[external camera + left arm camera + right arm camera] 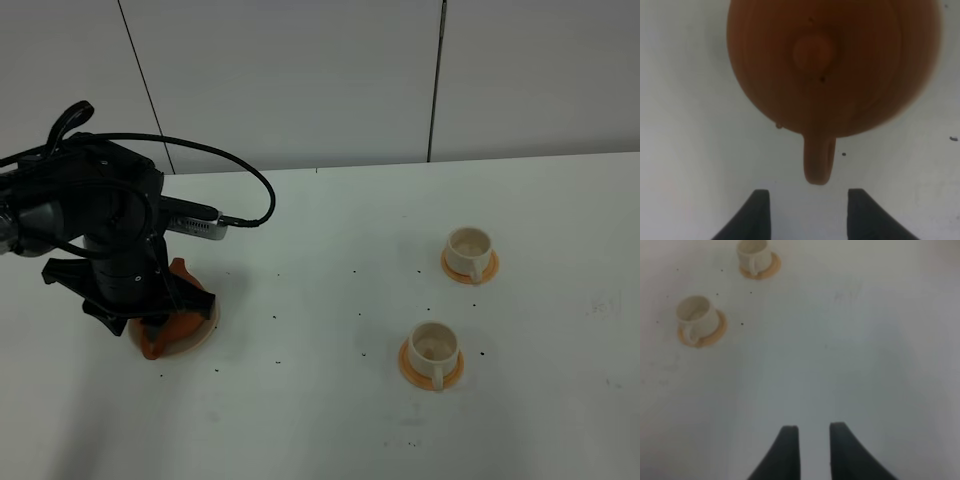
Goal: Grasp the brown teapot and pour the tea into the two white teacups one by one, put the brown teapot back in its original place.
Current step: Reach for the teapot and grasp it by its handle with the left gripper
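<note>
beside the brown teapot (830, 70), left claw (808, 194) gapes empty; teacups (468, 250) (434, 345) stand well away.

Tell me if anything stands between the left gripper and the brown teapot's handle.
Nothing visible does. In the left wrist view the left gripper is open, and the loop handle of the brown teapot points toward the gap between its fingers. Only bare white table lies between them.

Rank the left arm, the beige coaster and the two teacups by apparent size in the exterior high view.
1. Left arm, by far the largest.
2. Beige coaster, partly hidden under the arm.
3. Nearer teacup and farther teacup: about alike, so unranked.
</note>
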Robot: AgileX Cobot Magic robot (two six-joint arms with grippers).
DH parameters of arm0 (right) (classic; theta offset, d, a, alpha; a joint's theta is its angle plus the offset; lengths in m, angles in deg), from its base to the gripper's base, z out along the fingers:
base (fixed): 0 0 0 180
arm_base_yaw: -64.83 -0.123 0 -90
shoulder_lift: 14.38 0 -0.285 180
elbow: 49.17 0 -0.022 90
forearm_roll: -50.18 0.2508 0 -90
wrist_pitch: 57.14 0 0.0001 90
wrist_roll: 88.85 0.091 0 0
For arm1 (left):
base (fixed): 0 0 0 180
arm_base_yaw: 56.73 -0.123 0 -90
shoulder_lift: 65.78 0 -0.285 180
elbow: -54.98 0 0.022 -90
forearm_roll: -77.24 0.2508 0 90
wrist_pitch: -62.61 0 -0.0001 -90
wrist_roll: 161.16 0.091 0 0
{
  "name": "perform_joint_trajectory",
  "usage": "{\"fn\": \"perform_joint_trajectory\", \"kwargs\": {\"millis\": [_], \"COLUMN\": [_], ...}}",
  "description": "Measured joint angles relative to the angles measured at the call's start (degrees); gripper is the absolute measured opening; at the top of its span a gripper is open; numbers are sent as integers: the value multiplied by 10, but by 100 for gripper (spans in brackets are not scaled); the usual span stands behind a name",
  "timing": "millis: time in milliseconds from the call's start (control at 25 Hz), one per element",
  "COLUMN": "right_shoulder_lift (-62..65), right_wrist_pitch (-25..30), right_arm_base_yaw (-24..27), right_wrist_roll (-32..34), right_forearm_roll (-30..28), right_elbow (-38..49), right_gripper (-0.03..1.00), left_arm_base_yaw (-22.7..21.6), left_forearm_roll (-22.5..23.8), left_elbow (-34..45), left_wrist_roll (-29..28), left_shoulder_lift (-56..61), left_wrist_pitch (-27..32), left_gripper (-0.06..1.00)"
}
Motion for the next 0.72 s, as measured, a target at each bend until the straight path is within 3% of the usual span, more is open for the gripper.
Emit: {"fn": "perform_joint_trajectory", "kwargs": {"millis": [720], "right_shoulder_lift": [0], "right_wrist_pitch": [0], "right_arm_base_yaw": [0], "right_wrist_roll": [0], "right_forearm_roll": [0], "right_elbow": [0], "right_gripper": [16], "left_arm_base_yaw": [0], "left_forearm_roll": [2], "left_elbow": [0], "left_wrist_roll": [-2], "left_shoulder_lift": [-18], "left_wrist_pitch": [-38], "left_gripper": [43]}}
